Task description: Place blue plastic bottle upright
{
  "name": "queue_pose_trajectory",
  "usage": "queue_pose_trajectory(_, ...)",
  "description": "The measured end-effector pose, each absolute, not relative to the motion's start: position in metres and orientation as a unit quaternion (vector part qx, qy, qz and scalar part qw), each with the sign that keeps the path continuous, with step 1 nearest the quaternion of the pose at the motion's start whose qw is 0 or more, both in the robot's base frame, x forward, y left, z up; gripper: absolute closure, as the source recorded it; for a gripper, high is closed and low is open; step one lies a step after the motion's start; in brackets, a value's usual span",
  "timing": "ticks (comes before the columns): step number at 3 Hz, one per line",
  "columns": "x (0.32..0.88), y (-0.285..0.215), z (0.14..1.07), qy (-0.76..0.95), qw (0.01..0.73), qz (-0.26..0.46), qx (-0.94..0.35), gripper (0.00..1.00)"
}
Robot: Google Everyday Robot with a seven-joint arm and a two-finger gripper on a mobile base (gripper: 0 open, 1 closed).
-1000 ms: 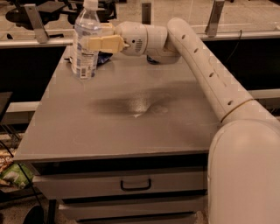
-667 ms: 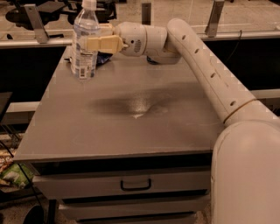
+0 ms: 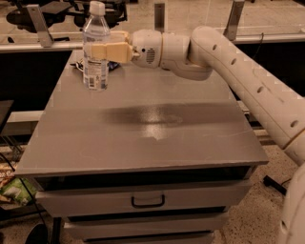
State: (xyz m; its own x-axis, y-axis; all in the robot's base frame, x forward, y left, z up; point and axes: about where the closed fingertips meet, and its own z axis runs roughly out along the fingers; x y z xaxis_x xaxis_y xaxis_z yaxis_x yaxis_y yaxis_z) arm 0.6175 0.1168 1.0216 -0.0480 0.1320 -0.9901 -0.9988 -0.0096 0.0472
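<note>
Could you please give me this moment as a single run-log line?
phase: placing | blue plastic bottle: upright above table, near far edge | tool: closed around bottle's middle

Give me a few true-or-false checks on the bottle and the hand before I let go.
1. The bottle is held upright above the table. True.
2. The hand grips the bottle by its cap. False: the hand is at the bottle's middle, well below the cap, with its fingers on either side.
3. The bottle's cap is off. False: the white cap is on.
4. The bottle is near the table's far corner, at the left of the view. True.
</note>
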Motion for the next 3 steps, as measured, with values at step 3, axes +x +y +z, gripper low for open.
queue_pose_trajectory(3, 0.627, 0.117, 0.973, 0.564, 0.469, 0.523, -0.434, 1.0)
